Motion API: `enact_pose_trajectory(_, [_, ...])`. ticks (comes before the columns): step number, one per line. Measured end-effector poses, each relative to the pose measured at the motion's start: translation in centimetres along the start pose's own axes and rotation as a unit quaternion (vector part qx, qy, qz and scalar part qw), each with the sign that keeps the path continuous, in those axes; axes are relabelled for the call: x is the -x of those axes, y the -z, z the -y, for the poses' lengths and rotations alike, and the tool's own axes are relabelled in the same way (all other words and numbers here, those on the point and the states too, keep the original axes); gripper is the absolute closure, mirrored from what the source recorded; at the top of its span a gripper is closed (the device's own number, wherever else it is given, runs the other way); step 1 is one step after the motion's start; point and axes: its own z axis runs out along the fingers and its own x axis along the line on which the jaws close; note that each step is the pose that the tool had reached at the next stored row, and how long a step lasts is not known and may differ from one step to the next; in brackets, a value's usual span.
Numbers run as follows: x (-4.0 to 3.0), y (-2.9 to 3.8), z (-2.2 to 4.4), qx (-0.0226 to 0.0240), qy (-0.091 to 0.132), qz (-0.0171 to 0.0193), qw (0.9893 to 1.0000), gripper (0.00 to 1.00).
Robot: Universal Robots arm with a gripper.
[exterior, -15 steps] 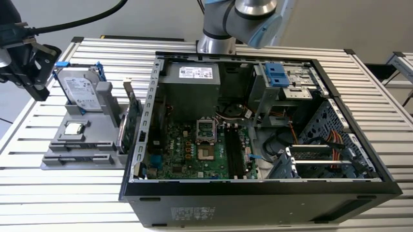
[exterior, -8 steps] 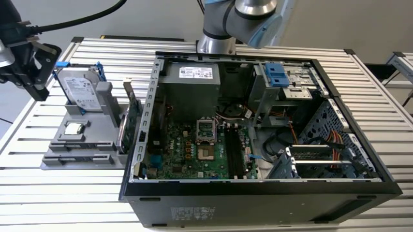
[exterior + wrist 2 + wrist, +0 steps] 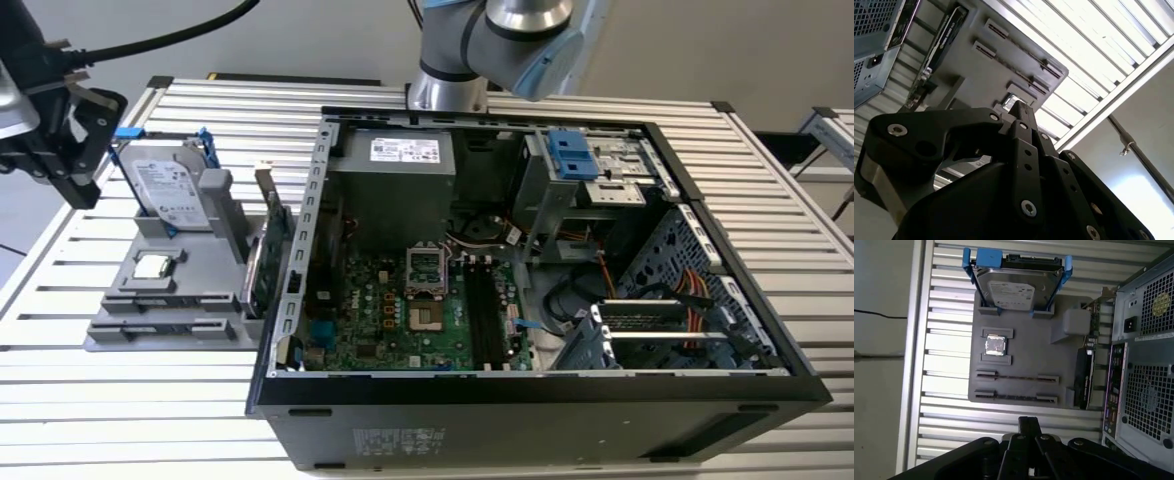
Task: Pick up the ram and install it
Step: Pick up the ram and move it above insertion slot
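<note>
Exterior view leaves the ram hard to pin down. The long dark memory slots (image 3: 481, 312) on the motherboard (image 3: 380, 310), centre of frame, are too fine to read. In the first wrist view the two slotted holders (image 3: 1016, 377) on the grey tray (image 3: 200, 300) show just a thin dark line each.

Around those holders sit a small square chip (image 3: 995, 345) and the silver hard drive (image 3: 171, 190) in its blue frame. An upright expansion card (image 3: 274, 255) stands between the tray and the open computer case (image 3: 534, 385).

The arm (image 3: 501, 40) rises behind the case at top centre. The gripper (image 3: 78, 185) hangs at the upper left, near the hard drive, touching nothing. Both wrist views look past its fingertips (image 3: 1029, 421), pressed together, onto the tray. The second wrist view adds the slatted table (image 3: 1094, 45) and its edge.
</note>
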Motion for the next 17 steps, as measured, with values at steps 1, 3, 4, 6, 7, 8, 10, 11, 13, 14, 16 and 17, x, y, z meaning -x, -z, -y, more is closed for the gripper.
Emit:
enact_pose_trajectory(1, [0.00, 0.00, 0.00, 0.0000, 0.004, -0.0002, 1.0000, 1.00])
enact_pose_trajectory(3, [0.00, 0.00, 0.00, 0.0001, 0.012, -0.0006, 0.9999, 1.00])
enact_pose_trajectory(4, [0.00, 0.00, 0.00, 0.0002, 0.016, -0.0008, 0.9999, 1.00])
enact_pose_trajectory(6, [0.00, 0.00, 0.00, 0.0003, 0.024, -0.0012, 0.9997, 1.00])
enact_pose_trajectory(7, [0.00, 0.00, 0.00, 0.0003, 0.027, -0.0013, 0.9996, 1.00])
enact_pose_trajectory(8, [0.00, 0.00, 0.00, 0.0004, 0.031, -0.0015, 0.9995, 1.00])
enact_pose_trajectory(10, [0.00, 0.00, 0.00, 0.0006, 0.047, -0.0023, 0.9989, 1.00])
enact_pose_trajectory(11, [0.00, 0.00, 0.00, 0.0006, 0.050, -0.0024, 0.9988, 1.00])
enact_pose_trajectory(13, [0.00, 0.00, 0.00, 0.0006, 0.054, -0.0027, 0.9985, 1.00])
enact_pose_trajectory(14, [0.00, 0.00, 0.00, 0.0006, 0.057, -0.0028, 0.9984, 1.00])
enact_pose_trajectory(16, [0.00, 0.00, 0.00, 0.0008, 0.064, -0.0031, 0.9980, 1.00])
enact_pose_trajectory(17, [0.00, 0.00, 0.00, 0.0008, 0.067, -0.0033, 0.9977, 1.00])
